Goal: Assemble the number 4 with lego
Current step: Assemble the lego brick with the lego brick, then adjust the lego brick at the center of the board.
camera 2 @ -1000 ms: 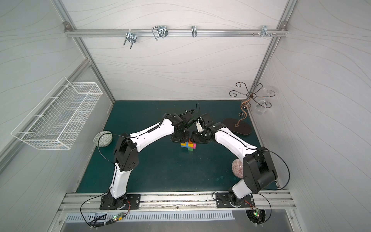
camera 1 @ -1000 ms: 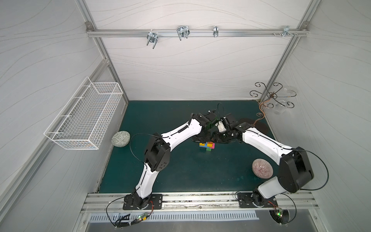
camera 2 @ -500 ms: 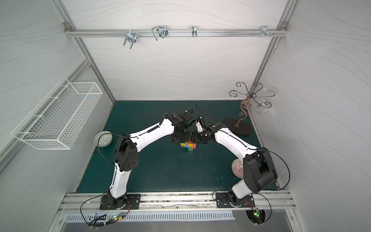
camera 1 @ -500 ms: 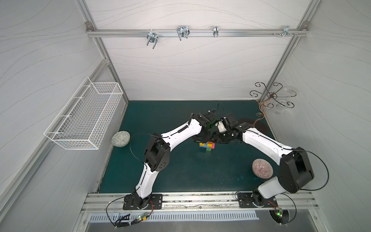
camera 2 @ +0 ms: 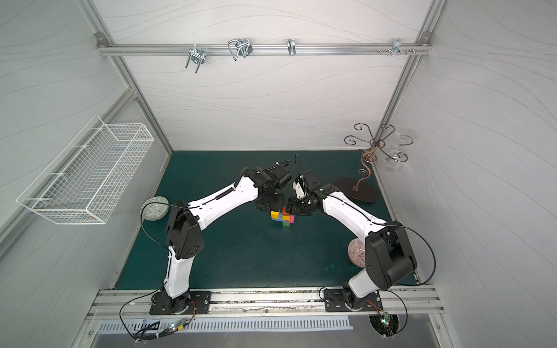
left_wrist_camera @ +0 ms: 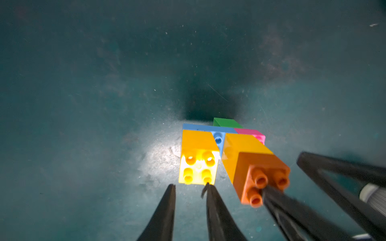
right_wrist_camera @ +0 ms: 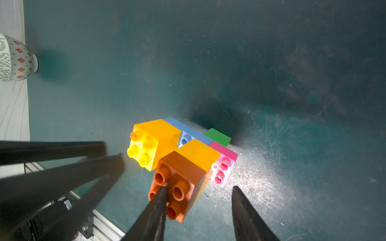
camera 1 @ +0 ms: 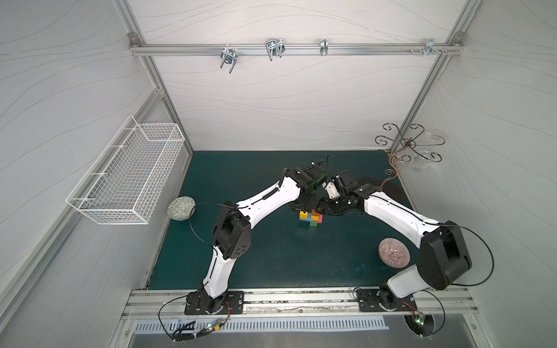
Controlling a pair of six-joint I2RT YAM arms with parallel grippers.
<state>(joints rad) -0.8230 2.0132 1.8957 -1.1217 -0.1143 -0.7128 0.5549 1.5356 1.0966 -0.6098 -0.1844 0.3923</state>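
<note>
Six lego bricks [camera 1: 311, 217] sit joined as the number 4 [camera 2: 282, 217], standing upright on the green worktop [camera 1: 271, 256] near its middle, just in front of both wrists in both top views. From the left wrist, the blue bar [left_wrist_camera: 205, 127] runs across the figure. One yellow cube [left_wrist_camera: 198, 158] sits at its end, and a second yellow cube [left_wrist_camera: 244, 148] carries the orange cube [left_wrist_camera: 263, 167]. The pink cube [left_wrist_camera: 250, 131] and green cube [left_wrist_camera: 226, 123] lie beyond (studs point back toward the cameras).

The left tool [left_wrist_camera: 189, 185] is released, its fingers slightly parted with nothing between them. One tip seems to touch the edge of the first yellow cube, though blur makes this uncertain. The right tool [right_wrist_camera: 198, 187] stands wider apart, gripping nothing. One finger [right_wrist_camera: 160, 198] rests on the orange cube's studs, and the other is clear of the bricks.
</note>
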